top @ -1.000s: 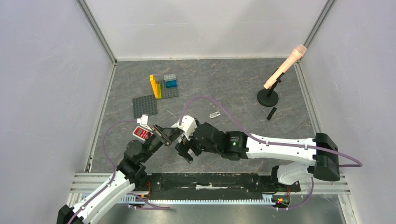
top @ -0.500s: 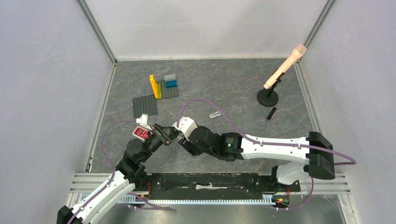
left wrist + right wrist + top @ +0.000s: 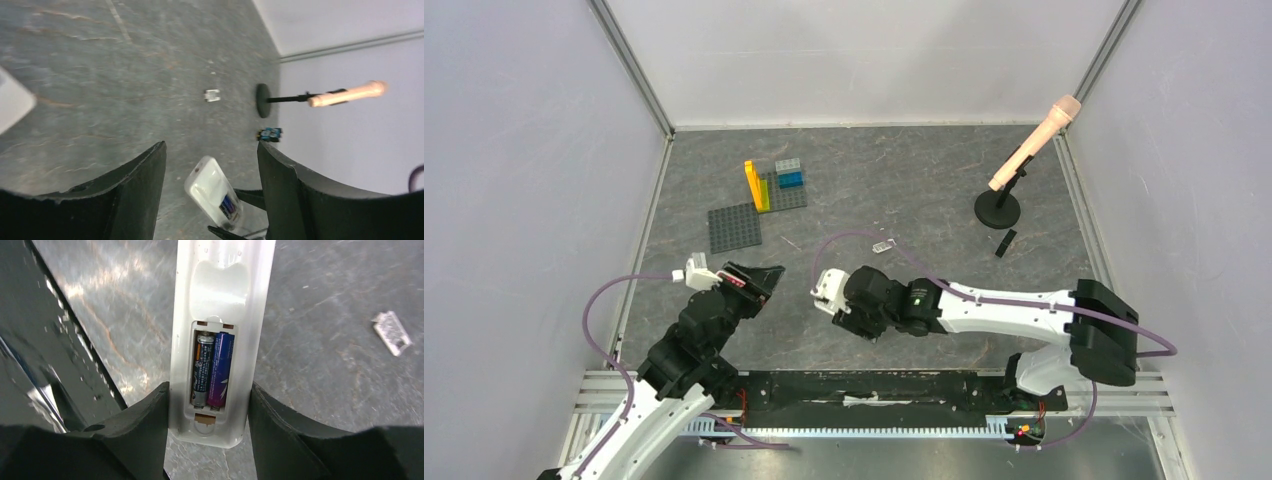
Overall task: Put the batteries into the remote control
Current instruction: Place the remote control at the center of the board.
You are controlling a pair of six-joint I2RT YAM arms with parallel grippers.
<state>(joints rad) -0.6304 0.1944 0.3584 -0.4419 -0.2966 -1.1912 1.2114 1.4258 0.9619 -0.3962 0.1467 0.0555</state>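
Right tool (image 3: 209, 390) is clamped on the sides of the white remote control (image 3: 220, 290), back face up, over the near-middle of the tabletop (image 3: 904, 190). The compartment is open. A dark cell (image 3: 202, 370) and a purple-blue cell (image 3: 220, 367) lie side by side in it, touching, and both look seated. No lid is on.

Left tool (image 3: 211, 150) has its fingers wide apart and holds nothing. It hangs toward the near left edge, apart from the remote.

Step in hand, as I read it: loading looks done and the bay needs closing.
- Keep the remote level, bay up, so neither cell rolls out.
- Hold the squeeze on the casing's sides and off the bay opening.
- Check the cell ends against the contacts; the far ends are too small to read here.
- Bring any lid in flat and slide it along the remote's length.

Around:
- A small clear plastic piece (image 3: 883, 246) lies alone near the tabletop's middle, just beyond the right tool. It may be the lid, but I cannot tell.
- A microphone (image 3: 1036, 143) on a round stand is at the far right, with a small dark item (image 3: 1005, 243) near its base. Both are well apart from the work.
- A dark baseplate (image 3: 734, 227) and an upright yellow brick (image 3: 752, 185) sit toward the far left.
- The right arm's cable (image 3: 864, 236) loops above the clear piece and could snag a reach there.
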